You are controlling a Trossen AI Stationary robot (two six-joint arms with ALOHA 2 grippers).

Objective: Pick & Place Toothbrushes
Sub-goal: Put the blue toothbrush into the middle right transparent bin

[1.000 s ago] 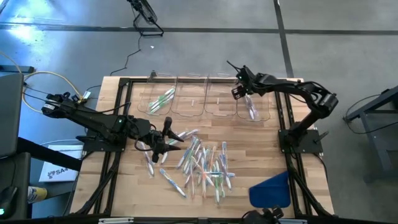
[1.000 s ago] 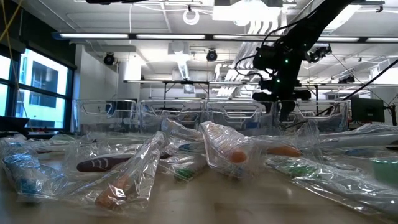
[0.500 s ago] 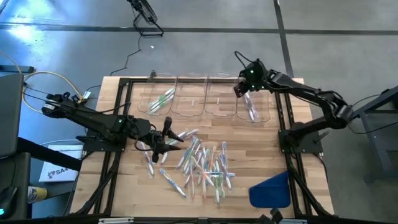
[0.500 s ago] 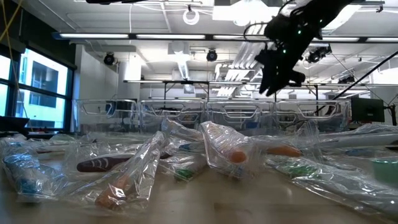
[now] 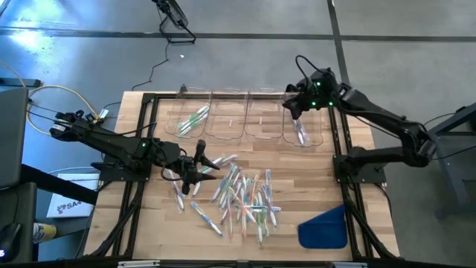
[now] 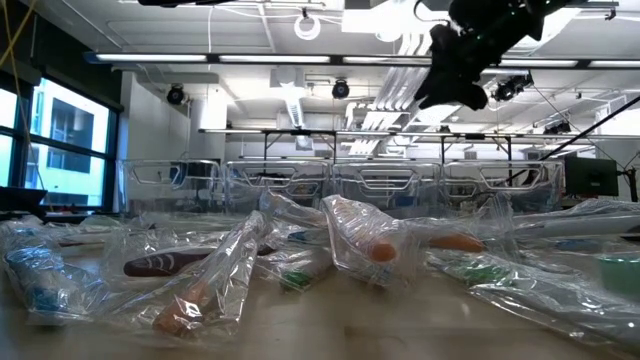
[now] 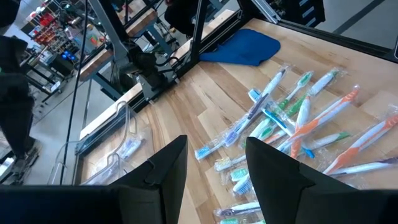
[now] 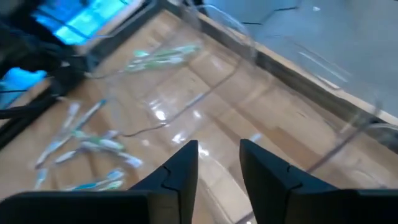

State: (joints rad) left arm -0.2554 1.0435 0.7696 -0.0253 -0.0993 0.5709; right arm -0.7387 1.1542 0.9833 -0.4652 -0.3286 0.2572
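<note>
Jaws of the left gripper (image 5: 195, 167) are seen parted with nothing between them, high over the wooden table (image 5: 312, 167) at the left edge of the toothbrushes (image 5: 242, 197). In the left wrist view the two dark fingers (image 7: 163, 177) stand apart above the wood, with wrapped brushes lying just past them. The toothbrushes are spread loose across the middle of the table, each in clear wrap, with green, orange and blue colouring. A row of clear bins (image 5: 245, 115) is set along the far side of the table. Several toothbrushes are held in the leftmost bin (image 5: 192, 119), and a few more in the rightmost bin (image 5: 301, 128). A blue cloth (image 5: 324, 228) lies at the near right corner. The right gripper (image 5: 292, 106) is raised over the rightmost bin; its fingers (image 8: 180, 171) are seen with a gap between them and nothing held.
</note>
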